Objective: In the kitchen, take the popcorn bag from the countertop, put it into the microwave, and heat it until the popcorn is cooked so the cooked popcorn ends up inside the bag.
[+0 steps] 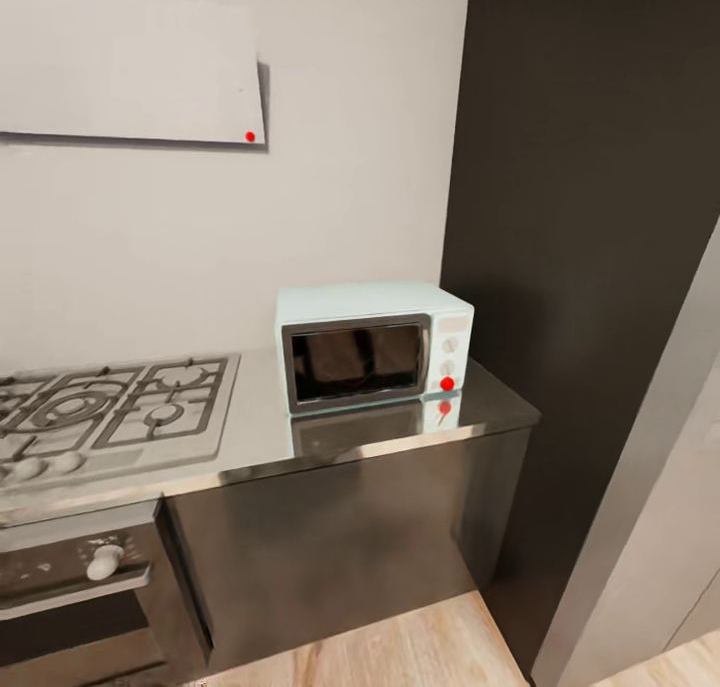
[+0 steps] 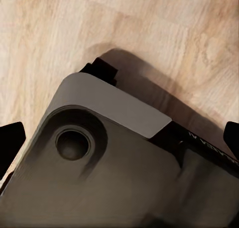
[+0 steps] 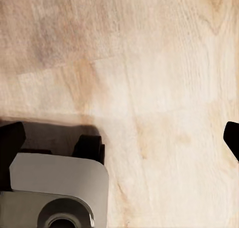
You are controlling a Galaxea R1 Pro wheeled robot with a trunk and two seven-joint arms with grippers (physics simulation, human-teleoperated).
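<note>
Nearest, under both wrist cameras: light wood floor [image 3: 164,88], with a grey rounded part of the robot's base [image 2: 99,168] over it. Left gripper [image 2: 119,138] seen as dark fingertips [image 2: 11,138] at the two edges of its view, set wide apart, nothing between them but base and floor. Right gripper [image 3: 124,138] much the same — dark fingertips [image 3: 10,138] at opposite edges, spread wide, holding nothing.

Further out, from the head: dark cabinet front [image 1: 340,557] below the countertop [image 1: 260,437], with a dark oven [image 1: 75,587] and its white knob [image 1: 105,562] toward the left. On the countertop, a silver gas hob [image 1: 110,407] at left and the microwave [image 1: 372,345] at right, standing near the slab's right end, door shut, dark glass facing out, red dot [image 1: 447,383] low on its control panel — mirrored in the shiny metal just in front. Popcorn bag nowhere to be made out on the visible stretch of counter.

Beyond: pale wall [image 1: 330,167], a white panel [image 1: 130,67] high on it with a small red dot at its lower right corner. Tall dark cabinet [image 1: 590,217] just right of the microwave.
</note>
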